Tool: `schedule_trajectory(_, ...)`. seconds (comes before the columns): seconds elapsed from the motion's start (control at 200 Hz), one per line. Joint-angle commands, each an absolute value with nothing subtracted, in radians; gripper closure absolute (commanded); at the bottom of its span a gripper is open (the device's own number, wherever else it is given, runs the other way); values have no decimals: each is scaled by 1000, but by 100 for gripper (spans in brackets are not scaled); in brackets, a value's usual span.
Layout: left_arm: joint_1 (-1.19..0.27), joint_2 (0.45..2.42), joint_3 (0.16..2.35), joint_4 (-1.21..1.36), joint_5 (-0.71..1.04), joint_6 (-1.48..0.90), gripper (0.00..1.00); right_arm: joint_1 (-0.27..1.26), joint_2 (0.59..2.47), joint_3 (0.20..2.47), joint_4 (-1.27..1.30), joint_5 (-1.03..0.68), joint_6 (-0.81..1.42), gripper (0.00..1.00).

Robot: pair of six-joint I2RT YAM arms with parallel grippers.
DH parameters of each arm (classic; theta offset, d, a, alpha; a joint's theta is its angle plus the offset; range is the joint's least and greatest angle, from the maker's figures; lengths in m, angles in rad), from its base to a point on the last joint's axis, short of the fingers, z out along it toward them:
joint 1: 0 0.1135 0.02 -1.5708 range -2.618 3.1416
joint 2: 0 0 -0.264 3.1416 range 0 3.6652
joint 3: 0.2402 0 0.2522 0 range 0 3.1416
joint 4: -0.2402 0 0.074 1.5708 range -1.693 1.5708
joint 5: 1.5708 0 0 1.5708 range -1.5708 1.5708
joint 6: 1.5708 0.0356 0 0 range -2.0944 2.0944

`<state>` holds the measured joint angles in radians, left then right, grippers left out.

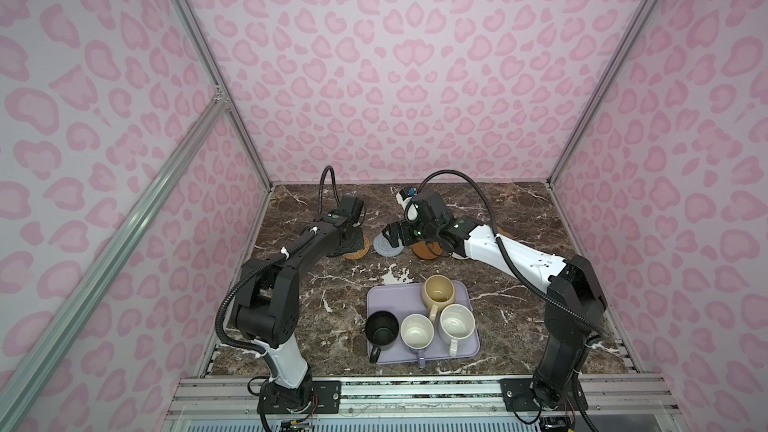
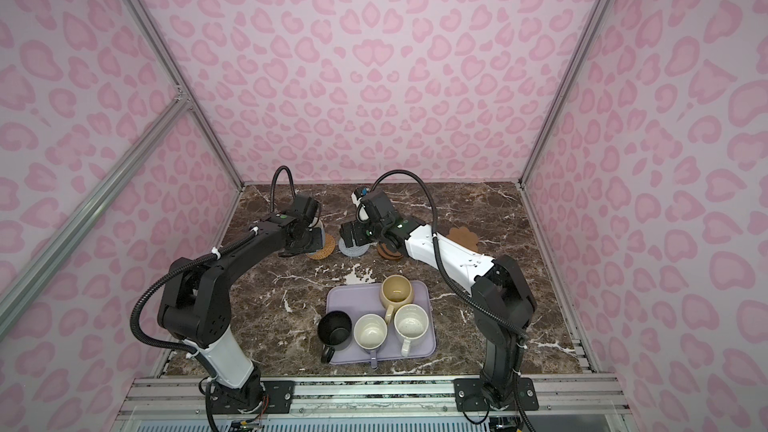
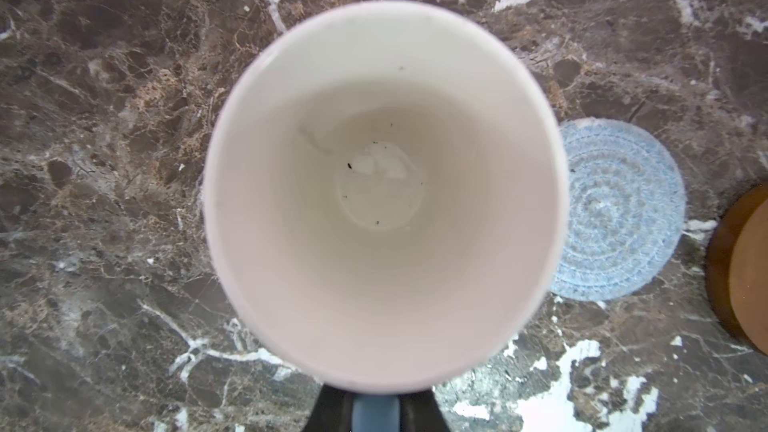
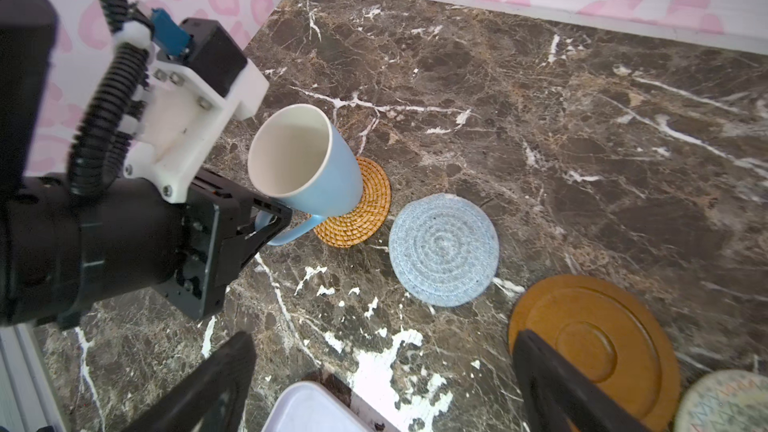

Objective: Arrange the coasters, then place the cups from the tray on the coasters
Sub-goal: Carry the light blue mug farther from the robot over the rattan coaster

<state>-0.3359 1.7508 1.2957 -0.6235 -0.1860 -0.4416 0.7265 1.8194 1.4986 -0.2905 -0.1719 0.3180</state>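
The left arm stretches forward with its wrist turned down, the left gripper (image 4: 266,220) clenched on the handle of the light blue ceramic mug (image 4: 316,176). The mug leans above the round orange woven coaster (image 4: 365,209) — whether it touches, I cannot tell. The right gripper (image 1: 392,236) hovers with its fingers spread wide and empty by the blue-grey woven coaster (image 4: 444,249), with the brown wooden disc (image 4: 602,338) alongside. Four more mugs (image 1: 417,331) stand on the flat lavender tray (image 1: 386,297).

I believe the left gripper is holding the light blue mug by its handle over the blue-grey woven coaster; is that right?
Not quite: the left gripper holds the light blue mug by its handle over the orange woven coaster, as the right wrist view shows.
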Motion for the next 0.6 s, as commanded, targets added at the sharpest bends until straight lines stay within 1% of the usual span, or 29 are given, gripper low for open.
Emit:
schedule_trajectory(0.0, -336, 1756, 1296, -583, -200, -438, 97, 734, 1813, 1494, -298, -151, 318, 2)
schedule_trajectory(0.415, -338, 1750, 1256, -540, -136, -420, 97, 751, 1802, 1495, -321, -127, 308, 2)
schedule_trajectory(0.45, -338, 1746, 1253, -537, -132, -421, 94, 752, 1805, 1497, -322, -129, 310, 2)
schedule_trajectory(0.525, -338, 1743, 1253, -540, -121, -416, 83, 754, 1808, 1504, -325, -136, 313, 2)
schedule_trajectory(0.595, -337, 1747, 1261, -552, -118, -408, 78, 759, 1806, 1506, -327, -133, 313, 2)
